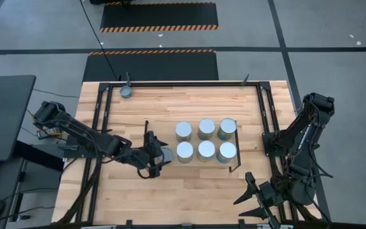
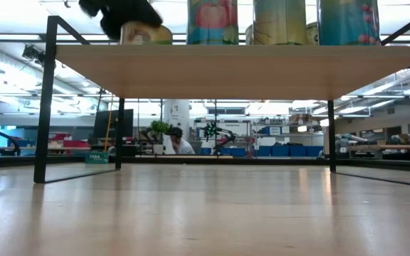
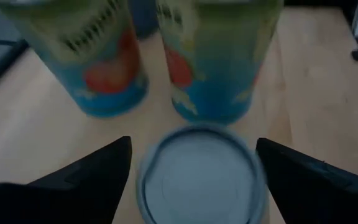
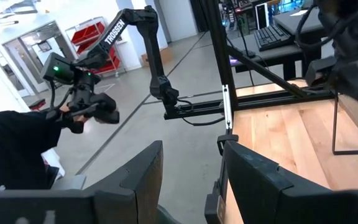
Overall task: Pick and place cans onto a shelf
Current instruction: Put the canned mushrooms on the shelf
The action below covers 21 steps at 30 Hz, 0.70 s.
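Left gripper (image 1: 159, 154) stands open around a seventh can (image 3: 201, 174) set on the shelf (image 2: 226, 71); next: retreat clear; right gripper (image 4: 188, 168) part-open, empty.

You can read one word clearly: "TROSSEN", in white capitals running along the upper link of a black robot arm (image 4: 124, 28) that is mounted on the end of a black rail in the right wrist view. In the left wrist view the cans (image 3: 89, 53) carry dark lettering on a green band above a red shape, but it is too blurred for you to make out. In the low view a small green can (image 2: 97, 158) on the table behind the shelf (image 2: 233, 71) bears white lettering too small to read.
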{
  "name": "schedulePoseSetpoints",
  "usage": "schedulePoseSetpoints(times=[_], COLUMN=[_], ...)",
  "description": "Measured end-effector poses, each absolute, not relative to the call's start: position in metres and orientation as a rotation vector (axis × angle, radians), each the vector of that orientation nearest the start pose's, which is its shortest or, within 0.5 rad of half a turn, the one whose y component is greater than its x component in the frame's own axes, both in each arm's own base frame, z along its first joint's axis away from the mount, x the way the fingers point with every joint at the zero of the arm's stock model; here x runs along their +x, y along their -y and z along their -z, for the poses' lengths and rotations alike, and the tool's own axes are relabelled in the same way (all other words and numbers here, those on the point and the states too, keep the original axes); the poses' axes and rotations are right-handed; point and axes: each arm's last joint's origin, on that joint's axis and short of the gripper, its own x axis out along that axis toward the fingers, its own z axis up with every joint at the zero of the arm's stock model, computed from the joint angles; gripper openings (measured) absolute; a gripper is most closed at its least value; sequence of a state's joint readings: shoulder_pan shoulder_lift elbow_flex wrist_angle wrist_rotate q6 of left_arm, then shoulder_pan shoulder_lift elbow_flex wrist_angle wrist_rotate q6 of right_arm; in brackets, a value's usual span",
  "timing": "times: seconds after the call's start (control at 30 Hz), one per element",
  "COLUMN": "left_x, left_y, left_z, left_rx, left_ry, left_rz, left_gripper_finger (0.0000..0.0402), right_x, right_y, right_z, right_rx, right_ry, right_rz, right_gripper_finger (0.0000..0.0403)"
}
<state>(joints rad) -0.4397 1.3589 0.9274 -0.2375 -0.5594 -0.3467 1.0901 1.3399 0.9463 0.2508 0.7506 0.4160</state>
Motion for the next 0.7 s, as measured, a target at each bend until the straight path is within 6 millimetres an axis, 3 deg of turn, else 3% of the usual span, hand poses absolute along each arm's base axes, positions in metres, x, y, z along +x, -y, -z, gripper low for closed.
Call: schedulePoseSetpoints(times=[0.23,0.4,0.57,0.7], left_x=[0.265,0.26,0.257,0.259], left_y=[0.106,0.12,0.143,0.164], left_z=[-0.286,-0.307,-0.3,-0.289], left_rx=[0.046,-0.003,-0.072,-0.097], left_ry=[-0.582,-0.579,-0.622,-0.638], left_rz=[-0.231,-0.172,-0.05,0.013], left_gripper_finger=[0.035,0.0348,0.0339,0.0298], right_x=[0.155,0.155,0.155,0.155], right_y=[-0.254,-0.254,-0.254,-0.254], right_z=[-0.309,-0.309,-0.309,-0.309], right_rx=[0.301,0.302,0.296,0.294], right_ry=[-0.156,-0.157,-0.162,-0.162], right_rz=[-0.314,-0.316,-0.316,-0.315], right_gripper_finger=[0.018,0.018,0.018,0.018])
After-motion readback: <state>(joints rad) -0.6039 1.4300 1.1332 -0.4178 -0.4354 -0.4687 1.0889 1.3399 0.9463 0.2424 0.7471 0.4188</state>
